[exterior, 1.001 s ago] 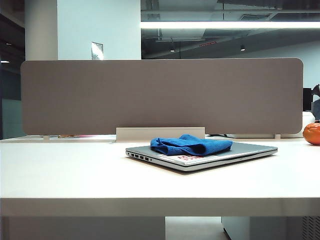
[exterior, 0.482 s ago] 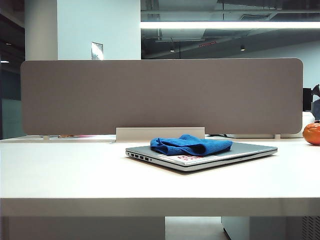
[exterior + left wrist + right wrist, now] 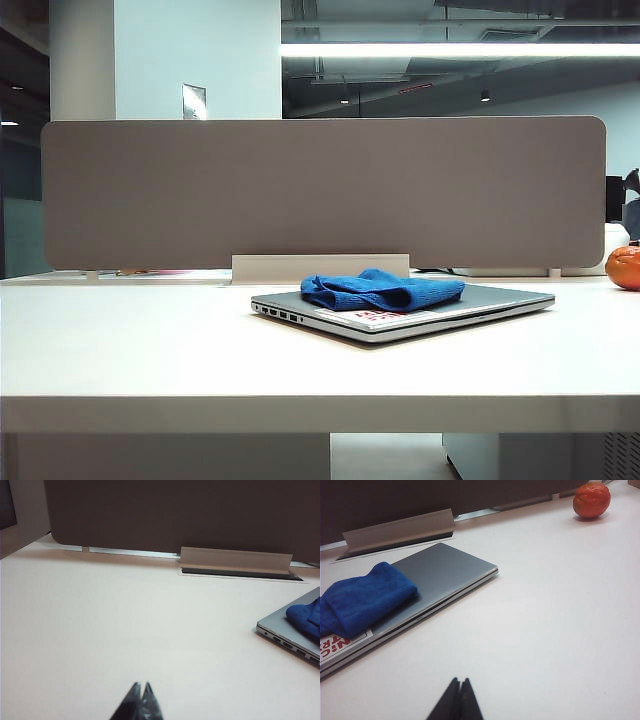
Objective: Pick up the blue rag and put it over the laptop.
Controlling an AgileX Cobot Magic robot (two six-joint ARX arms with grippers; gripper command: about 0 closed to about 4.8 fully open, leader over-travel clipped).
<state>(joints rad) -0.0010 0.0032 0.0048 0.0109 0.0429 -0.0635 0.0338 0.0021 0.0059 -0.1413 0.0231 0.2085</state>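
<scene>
The blue rag (image 3: 383,289) was seen lying bunched and folded on the closed lid of the laptop (image 3: 500,297), covering the lid's left and middle part in the exterior view and leaving the grey right part bare. The laptop was laid flat on the white surface (image 3: 150,350), turned at an angle, with a row of side ports shown along its near left edge. A white sticker with red writing (image 3: 372,318) was partly shown on the lid just below the rag's front edge. In the right wrist view the rag (image 3: 362,599) was seen resting on the lid with the sticker (image 3: 337,645) peeping out beside it, and the laptop (image 3: 447,570) was well apart from the right pincer (image 3: 458,682). The right pincer was held low above the bare surface, its two dark fingertips pressed together with nothing between them. In the left wrist view the left pincer (image 3: 141,686) was likewise shown with its tips closed against each other and empty, over bare surface, well apart from the laptop's corner (image 3: 280,627), where a small part of the rag (image 3: 305,617) was visible. Neither pincer appeared in the exterior view. An orange round object (image 3: 591,500) was seen on the surface far from the laptop, near the grey divider panel (image 3: 320,190), at whose foot a pale cable-tray flap (image 3: 320,267) was raised.
</scene>
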